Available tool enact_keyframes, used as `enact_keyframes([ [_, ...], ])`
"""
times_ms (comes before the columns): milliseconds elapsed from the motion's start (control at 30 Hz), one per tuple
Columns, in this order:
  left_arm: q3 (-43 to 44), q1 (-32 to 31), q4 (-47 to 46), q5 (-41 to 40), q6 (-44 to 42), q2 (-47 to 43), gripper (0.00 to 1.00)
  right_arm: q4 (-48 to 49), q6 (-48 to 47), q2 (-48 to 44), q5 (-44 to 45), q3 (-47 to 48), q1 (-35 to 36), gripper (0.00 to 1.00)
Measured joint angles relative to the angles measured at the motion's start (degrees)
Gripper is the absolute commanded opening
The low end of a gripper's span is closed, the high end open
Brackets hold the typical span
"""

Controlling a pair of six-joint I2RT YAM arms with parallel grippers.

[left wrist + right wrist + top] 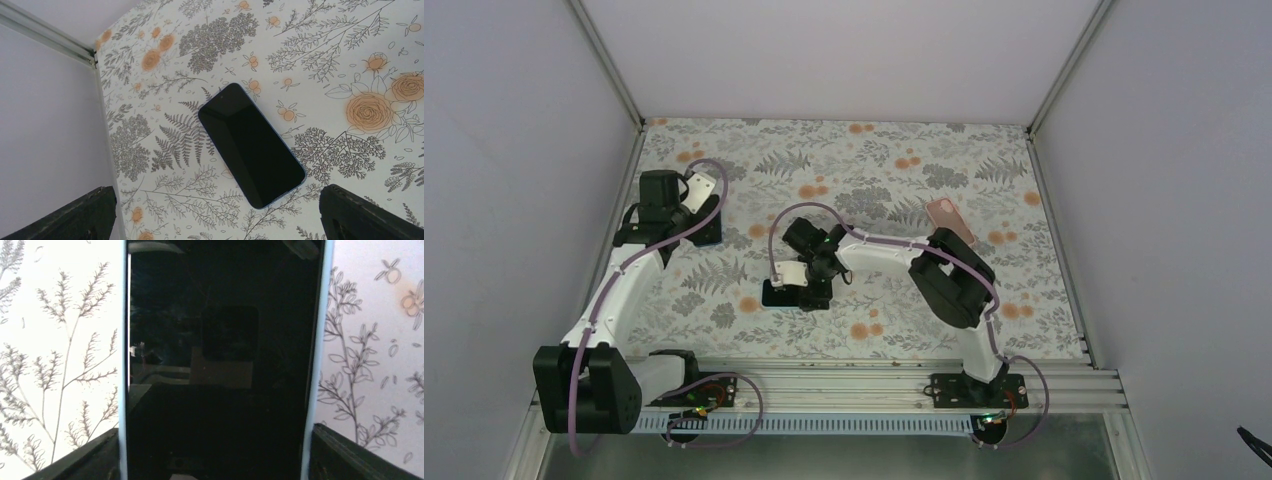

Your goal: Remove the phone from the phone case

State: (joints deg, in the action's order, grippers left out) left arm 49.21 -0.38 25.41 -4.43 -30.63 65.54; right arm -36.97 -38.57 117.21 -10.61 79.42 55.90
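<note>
A phone (220, 365) with a dark screen lies flat on the floral table in a light blue phone case, whose rim (316, 365) runs down both long sides. My right gripper (215, 440) straddles it, one finger (345, 455) close outside each rim, jaws wide; contact is unclear. From above this gripper (796, 290) sits low over the phone at table centre. My left gripper (217, 200) hovers open at the left, above a second black phone (250, 145) with a thin blue edge, which lies just ahead of its fingertips. That gripper (692, 215) is apart from the phone beneath it.
A pink case-like slab (949, 218) lies at the back right, beside the right arm's elbow. The enclosure's left wall and metal rail (50, 35) stand close to the left gripper. The floral table cloth (874, 160) extends to the back wall.
</note>
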Motion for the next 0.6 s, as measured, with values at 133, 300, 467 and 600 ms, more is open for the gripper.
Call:
enact_keyframes([
  [133,0.0,0.0,0.0,0.1,0.3,0.0,1.00,1.3,1.2,-0.3,1.2,-0.3,0.3,0.56],
  [300,0.5,0.0,3.0,4.7,0.2,0.4,1.00,3.3,1.5,-1.7,3.0,-1.9,0.7,0.51],
  [467,6.4,0.2,12.4,19.1,-0.3,6.5,1.00,4.4,1.6,-3.7,5.4,-3.8,0.7,0.42],
  [600,11.9,0.2,20.1,32.0,-1.0,14.5,1.00,3.9,1.5,-6.1,9.1,-4.3,0.1,0.41],
])
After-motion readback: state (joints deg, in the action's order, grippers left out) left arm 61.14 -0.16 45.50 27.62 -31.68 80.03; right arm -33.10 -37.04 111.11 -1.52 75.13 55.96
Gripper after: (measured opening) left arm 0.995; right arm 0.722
